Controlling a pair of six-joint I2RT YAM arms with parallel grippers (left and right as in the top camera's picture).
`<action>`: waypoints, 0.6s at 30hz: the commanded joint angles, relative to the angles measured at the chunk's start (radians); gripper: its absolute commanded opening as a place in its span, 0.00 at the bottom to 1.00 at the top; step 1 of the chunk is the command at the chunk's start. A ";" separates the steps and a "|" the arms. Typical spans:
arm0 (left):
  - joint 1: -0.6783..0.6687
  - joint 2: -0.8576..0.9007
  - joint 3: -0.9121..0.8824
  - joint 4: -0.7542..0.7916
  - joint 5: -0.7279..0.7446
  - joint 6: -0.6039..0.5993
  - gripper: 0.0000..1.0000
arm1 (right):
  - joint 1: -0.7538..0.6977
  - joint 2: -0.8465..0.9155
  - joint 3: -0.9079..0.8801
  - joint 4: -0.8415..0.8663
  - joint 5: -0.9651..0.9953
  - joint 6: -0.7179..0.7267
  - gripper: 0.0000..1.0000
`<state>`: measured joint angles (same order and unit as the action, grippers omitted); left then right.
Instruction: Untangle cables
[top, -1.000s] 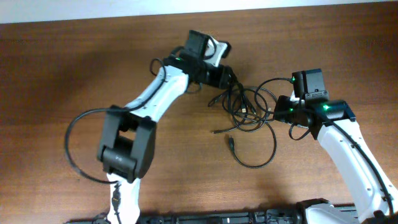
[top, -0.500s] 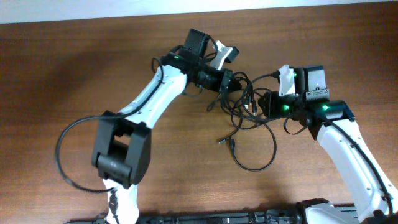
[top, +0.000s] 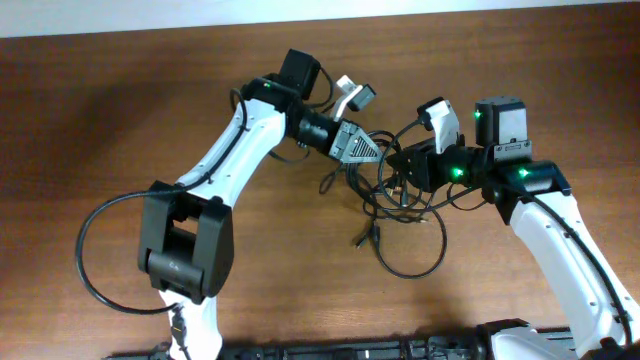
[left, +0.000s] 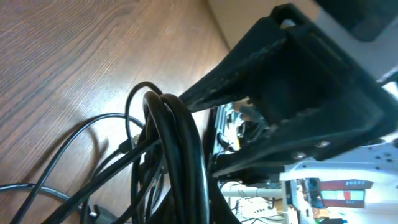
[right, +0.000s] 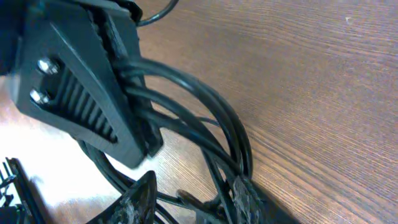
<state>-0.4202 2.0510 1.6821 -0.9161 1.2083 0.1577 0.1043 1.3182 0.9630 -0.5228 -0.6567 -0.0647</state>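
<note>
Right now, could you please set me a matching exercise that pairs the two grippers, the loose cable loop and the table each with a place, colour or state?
Things:
1. left gripper
2. right gripper
3. loose cable loop
4. table

Descriptions:
A. brown wood grain
B. lies below the tangle in the overhead view
C. shut on the cable bundle, at its left in the overhead view
D. at the bundle's right in the overhead view

Pairs: 1-C, 2-D, 3-B, 4-A
</note>
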 joint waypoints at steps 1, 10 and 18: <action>0.022 -0.032 0.010 0.001 0.134 0.016 0.00 | 0.000 -0.003 0.006 0.001 -0.012 -0.019 0.40; 0.023 -0.032 0.010 0.041 -0.088 0.016 0.63 | 0.000 -0.003 0.006 -0.037 0.036 -0.006 0.04; 0.021 -0.032 0.010 0.196 -0.132 -0.060 0.42 | 0.000 -0.003 0.006 -0.085 0.037 -0.006 0.04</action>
<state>-0.3988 2.0506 1.6806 -0.7132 1.0897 0.1040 0.1043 1.3190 0.9630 -0.6102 -0.6067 -0.0750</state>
